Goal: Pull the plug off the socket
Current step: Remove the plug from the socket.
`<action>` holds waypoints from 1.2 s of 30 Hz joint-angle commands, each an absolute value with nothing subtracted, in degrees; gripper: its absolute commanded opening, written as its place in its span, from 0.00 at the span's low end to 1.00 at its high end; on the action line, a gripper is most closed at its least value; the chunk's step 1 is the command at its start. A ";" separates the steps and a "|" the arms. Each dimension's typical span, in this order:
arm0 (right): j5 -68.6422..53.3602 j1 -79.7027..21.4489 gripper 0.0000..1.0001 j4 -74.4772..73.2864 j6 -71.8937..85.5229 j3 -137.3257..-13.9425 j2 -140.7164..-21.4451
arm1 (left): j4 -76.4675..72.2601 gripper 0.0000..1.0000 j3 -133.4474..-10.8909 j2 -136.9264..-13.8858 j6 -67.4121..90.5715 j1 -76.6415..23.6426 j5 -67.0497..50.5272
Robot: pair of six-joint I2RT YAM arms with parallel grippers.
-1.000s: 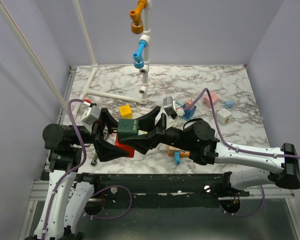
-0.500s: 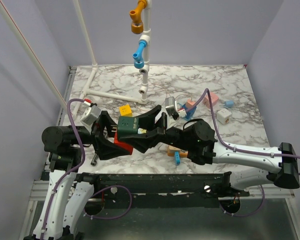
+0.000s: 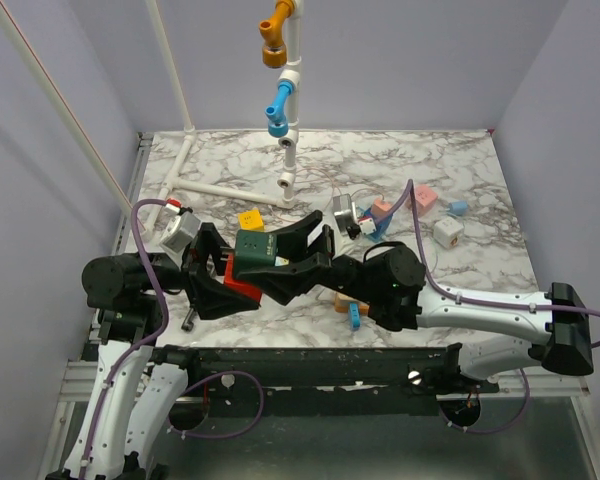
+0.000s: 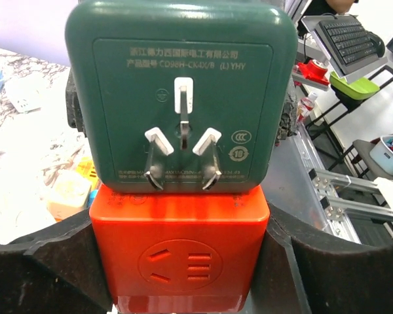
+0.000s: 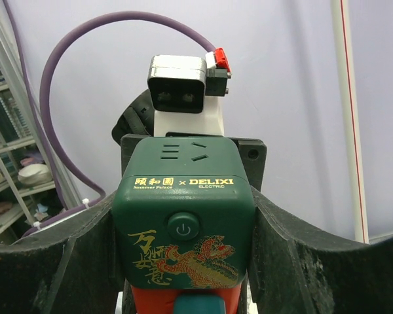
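Left gripper looks clamped on the red cube; right gripper is clamped on the green cube; the pair is stacked and held in the air over the near-left of the table, with the joint between them hidden. Pull straight apart along the pin axis, no twisting; hold both grips firm, or I'd expect a cube to slip.

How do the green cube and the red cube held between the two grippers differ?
The green cube shows three metal pins and printed text in the left wrist view; the red cube shows socket slots there. The right gripper clamps the green cube, the left gripper the red cube. The green cube carries a power button and dragon artwork; the red cube shows neither. Both are rounded cubes, stacked touching.
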State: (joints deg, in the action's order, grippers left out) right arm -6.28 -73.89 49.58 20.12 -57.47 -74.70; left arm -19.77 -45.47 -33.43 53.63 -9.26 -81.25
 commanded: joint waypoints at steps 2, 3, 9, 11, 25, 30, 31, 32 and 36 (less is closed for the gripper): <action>-5.18 -74.41 0.01 57.64 21.03 -55.82 -73.52 | -20.68 0.49 -45.54 -32.94 54.05 -9.49 -77.52; -4.69 -74.38 0.01 58.61 21.06 -55.28 -73.39 | -20.65 0.46 -45.57 -32.80 54.05 -9.49 -77.23; -0.34 -74.34 0.01 65.38 19.88 -53.13 -71.76 | -20.10 0.33 -44.99 -32.16 53.13 -9.49 -76.71; 1.20 -74.31 0.01 65.31 19.24 -53.72 -70.86 | -18.93 0.30 -44.33 -31.79 52.23 -9.49 -77.12; 4.60 -74.25 0.01 69.53 16.15 -53.33 -66.90 | -15.51 0.14 -42.98 -30.11 49.27 -9.49 -79.48; 4.67 -74.21 0.01 69.33 16.04 -53.61 -65.29 | -15.20 0.12 -42.98 -29.88 48.89 -9.49 -79.51; 4.63 -74.26 0.01 69.14 16.13 -53.71 -65.30 | -15.21 0.12 -43.07 -29.89 48.87 -9.49 -79.45; 4.73 -74.25 0.01 69.04 16.59 -53.62 -65.46 | -15.25 0.12 -43.15 -29.97 48.87 -9.49 -79.50; 3.04 -74.22 0.04 63.44 17.05 -55.80 -66.57 | -15.17 0.11 -43.62 -30.27 48.57 -9.49 -80.12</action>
State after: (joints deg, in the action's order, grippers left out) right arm -0.86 -75.05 54.65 17.87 -51.62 -72.10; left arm -16.58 -43.53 -31.00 49.47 -10.04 -78.59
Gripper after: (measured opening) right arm 0.650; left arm 0.624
